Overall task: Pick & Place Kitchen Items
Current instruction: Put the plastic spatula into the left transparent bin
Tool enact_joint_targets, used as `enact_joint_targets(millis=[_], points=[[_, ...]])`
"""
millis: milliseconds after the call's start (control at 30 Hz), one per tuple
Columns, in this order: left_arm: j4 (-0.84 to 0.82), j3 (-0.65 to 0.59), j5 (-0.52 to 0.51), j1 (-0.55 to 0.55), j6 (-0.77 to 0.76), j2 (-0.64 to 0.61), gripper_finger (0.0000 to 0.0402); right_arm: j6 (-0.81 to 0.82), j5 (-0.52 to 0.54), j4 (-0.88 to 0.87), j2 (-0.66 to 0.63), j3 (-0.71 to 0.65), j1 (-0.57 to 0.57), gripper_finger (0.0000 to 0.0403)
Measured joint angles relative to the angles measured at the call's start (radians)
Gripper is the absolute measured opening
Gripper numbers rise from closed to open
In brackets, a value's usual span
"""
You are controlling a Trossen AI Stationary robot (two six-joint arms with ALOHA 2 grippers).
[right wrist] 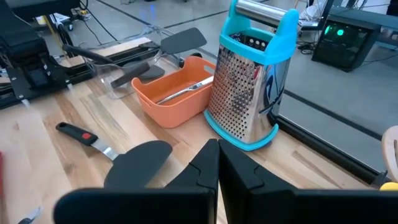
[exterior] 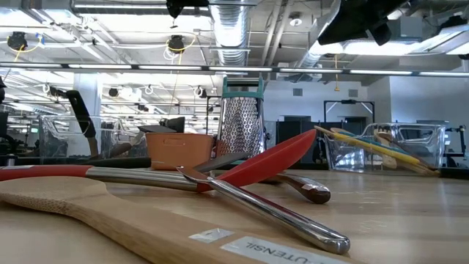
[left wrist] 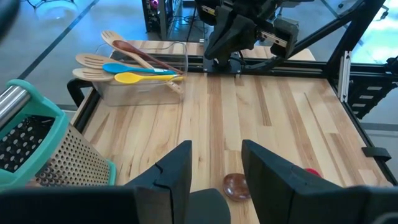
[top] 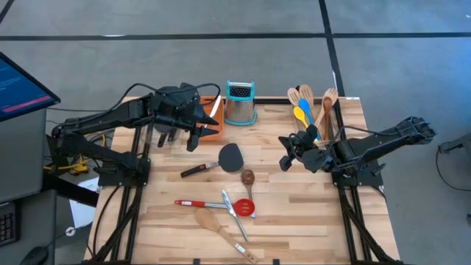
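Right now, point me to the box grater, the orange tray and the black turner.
box grater (right wrist: 249,93): right wrist view, on its perforated steel face.
orange tray (right wrist: 163,112): right wrist view, on its near outer wall.
black turner (top: 232,157): high view, on its flat black blade.

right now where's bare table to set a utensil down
Bare wood lies between the black turner and the right gripper, and along the table's left edge below the left gripper. Crowded: the front middle, where the red spoon and wooden spatula cross.
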Motion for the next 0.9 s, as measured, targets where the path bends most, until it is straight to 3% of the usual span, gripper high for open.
enact_joint_targets(millis=[900], points=[[0.051,-0.001,0.000,-0.012,-0.003,0.006,0.0127,-0.072,0.004,-0.065,0.000,0.000,-0.053,0.0001]])
